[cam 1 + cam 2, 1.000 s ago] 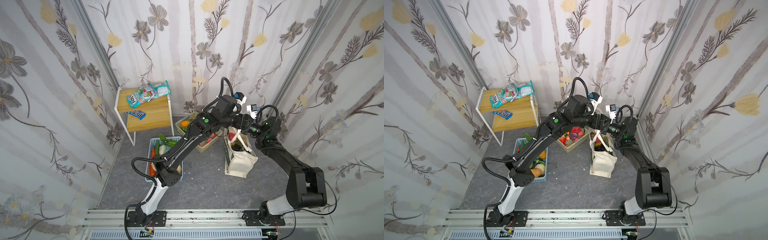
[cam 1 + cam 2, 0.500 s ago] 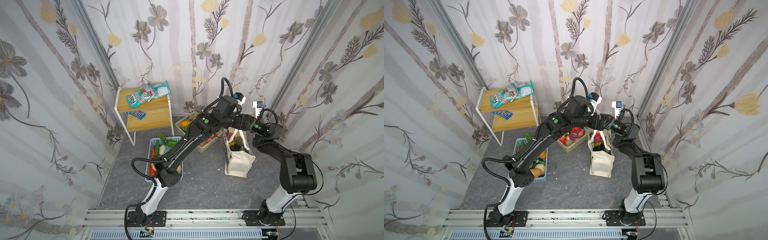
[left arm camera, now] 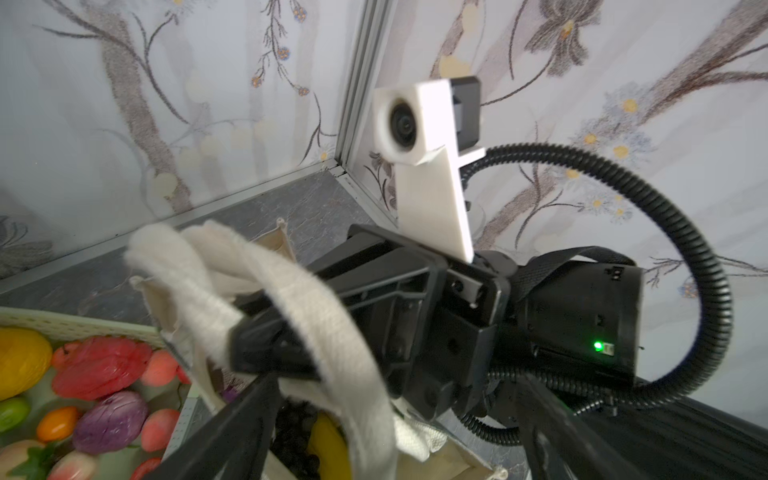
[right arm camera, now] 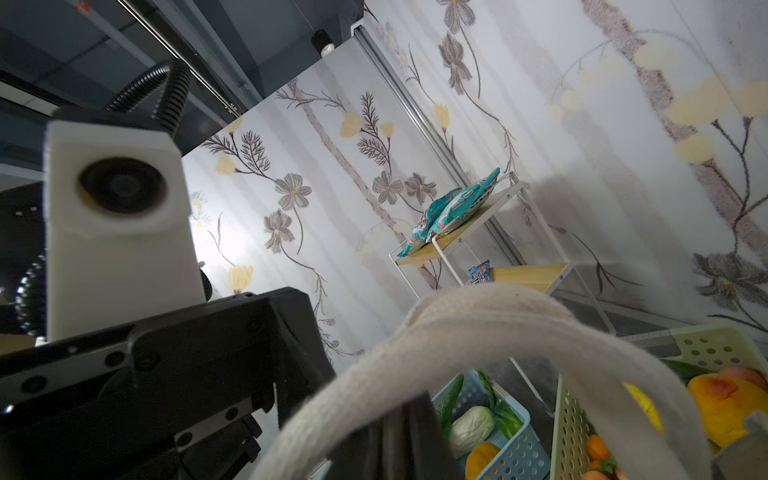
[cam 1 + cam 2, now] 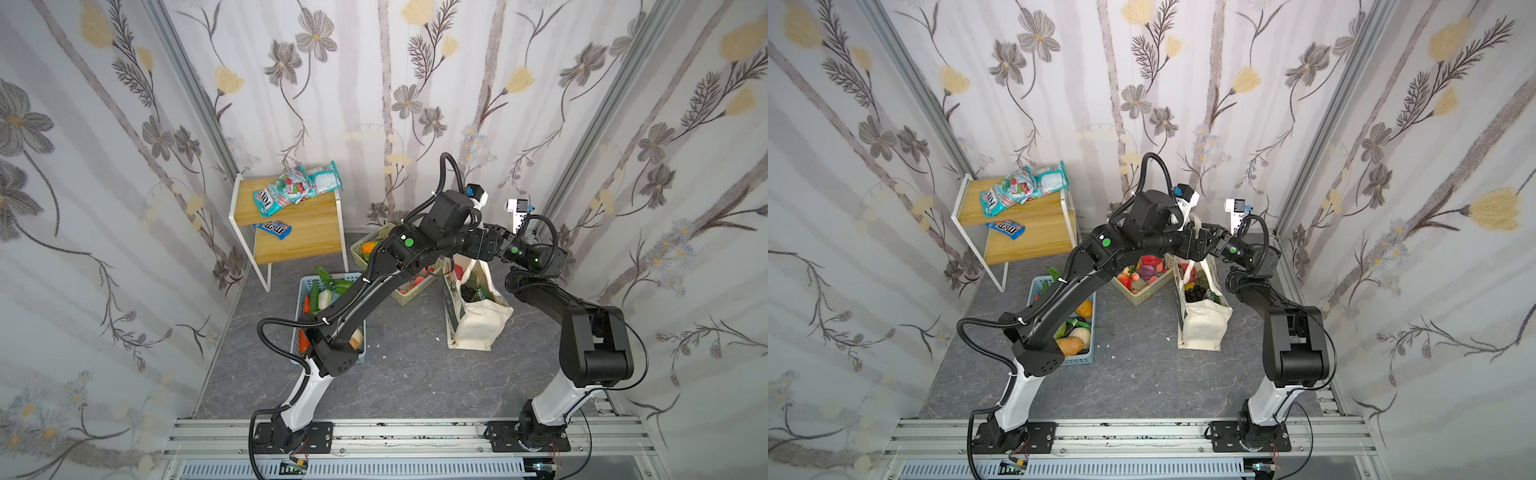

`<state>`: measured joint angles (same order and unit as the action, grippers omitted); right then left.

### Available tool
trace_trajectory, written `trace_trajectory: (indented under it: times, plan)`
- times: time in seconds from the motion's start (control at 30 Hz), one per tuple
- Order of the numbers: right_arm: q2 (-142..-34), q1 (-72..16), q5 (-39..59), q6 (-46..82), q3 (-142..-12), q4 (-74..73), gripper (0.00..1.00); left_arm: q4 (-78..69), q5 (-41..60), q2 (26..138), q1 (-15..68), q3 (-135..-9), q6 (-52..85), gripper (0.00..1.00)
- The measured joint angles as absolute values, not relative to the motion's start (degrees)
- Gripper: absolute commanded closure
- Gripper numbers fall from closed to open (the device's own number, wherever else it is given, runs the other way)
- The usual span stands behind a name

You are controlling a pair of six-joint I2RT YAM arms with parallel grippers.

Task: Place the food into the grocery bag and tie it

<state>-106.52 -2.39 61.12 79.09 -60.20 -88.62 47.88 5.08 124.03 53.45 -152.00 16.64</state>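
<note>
Bag (image 5: 473, 324) below jaws, grapes (image 5: 1195, 294) inside. Handles (image 4: 498, 332) lifted, seem not knotted yet. Left jaws spread around them; right jaws pressed together, handle draped over. Tying remains.

Grey marbled floor (image 5: 415, 386), bearing at right a cream grocery bag (image 5: 478, 328), upright; just left and farther, beige lattice basket (image 5: 405, 296); left of centre, light blue basket (image 5: 1077, 360); far left, white-framed wooden shelf (image 5: 307, 245), with teal snack packets (image 5: 297, 192) on upper tier, blue packet (image 5: 273, 229) on lower.
</note>
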Motion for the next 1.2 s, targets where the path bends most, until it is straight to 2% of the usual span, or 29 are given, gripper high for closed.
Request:
trace_trajectory:
  times: [0.2, 0.5, 0.7, 0.93, 1.2]
  plan:
    - [-105.7, -2.5, 60.9, 78.5, -60.3, -90.2, 0.87, 51.4, 1.4, 122.0, 53.3, -149.0, 16.6, 0.06]
    - [-103.8, -2.5, 60.9, 75.8, -59.6, -89.5, 0.87, 48.1, -2.9, 115.4, 52.3, -139.6, 16.7, 0.06]
    - [-103.3, -2.1, 60.9, 74.1, -58.9, -88.1, 0.87, 39.8, -0.4, 110.1, 50.5, -130.2, 19.6, 0.09]
    - [-103.3, -2.0, 60.9, 73.4, -59.0, -87.6, 0.87, 38.2, 6.7, 115.5, 50.3, -138.7, 20.0, 0.11]
    - [-103.1, -1.9, 61.1, 72.9, -59.0, -87.1, 0.87, 36.3, 2.9, 108.9, 48.3, -129.6, 23.5, 0.07]
